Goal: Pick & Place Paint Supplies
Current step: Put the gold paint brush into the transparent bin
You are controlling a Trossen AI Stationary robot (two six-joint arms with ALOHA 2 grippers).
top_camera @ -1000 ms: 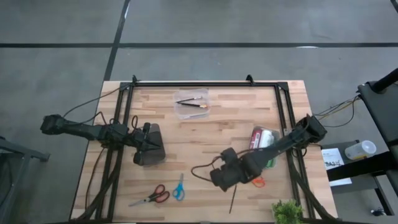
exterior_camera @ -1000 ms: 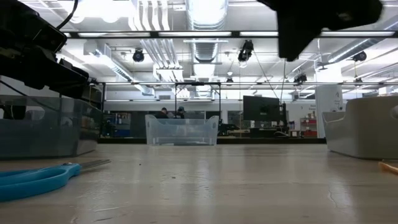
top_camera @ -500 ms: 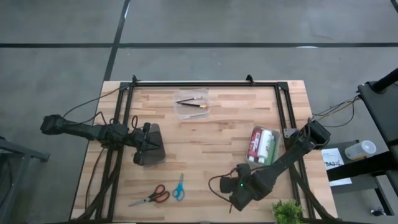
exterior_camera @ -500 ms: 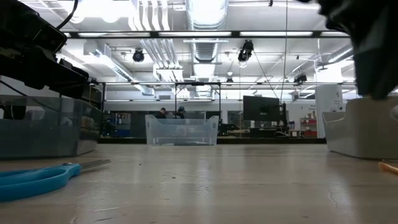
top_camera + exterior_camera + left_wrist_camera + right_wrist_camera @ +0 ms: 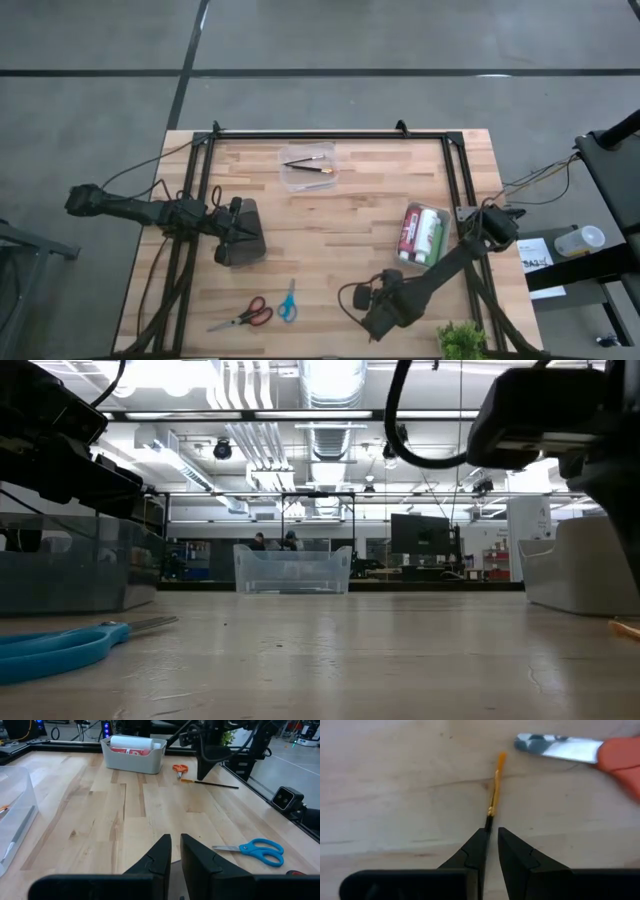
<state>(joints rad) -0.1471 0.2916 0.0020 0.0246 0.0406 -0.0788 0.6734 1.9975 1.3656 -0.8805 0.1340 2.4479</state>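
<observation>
A thin dark-handled brush (image 5: 494,785) with an orange tip lies flat on the wood near the table's near edge. The left wrist view shows the same brush (image 5: 215,783). My right gripper (image 5: 491,834) points down over its handle, fingers shut, and the handle vanishes behind the fingertips. From above, the right gripper (image 5: 378,322) covers the brush. A grey bin (image 5: 422,233) holds red, green and white paint bottles. Two more brushes lie in a clear tray (image 5: 308,167). My left gripper (image 5: 175,845) waits partly open at the table's left. My right gripper comes at the brush handle (image 5: 489,822) from above, fingers across it. The fingertips hide the spot, so I cannot tell whether they touch it. The brush lies flat on the table.
Orange-handled scissors (image 5: 615,757) lie just beside the brush. Blue scissors (image 5: 288,300) and red scissors (image 5: 243,315) sit toward the near left. A small green plant (image 5: 460,340) stands at the near right corner. Black frame rails (image 5: 455,180) run along the sides.
My right gripper has travelled from beside the grey bin toward the table's near edge and come down over the brush. The bin with its bottles now shows uncovered. The brush has stayed where it lay.
</observation>
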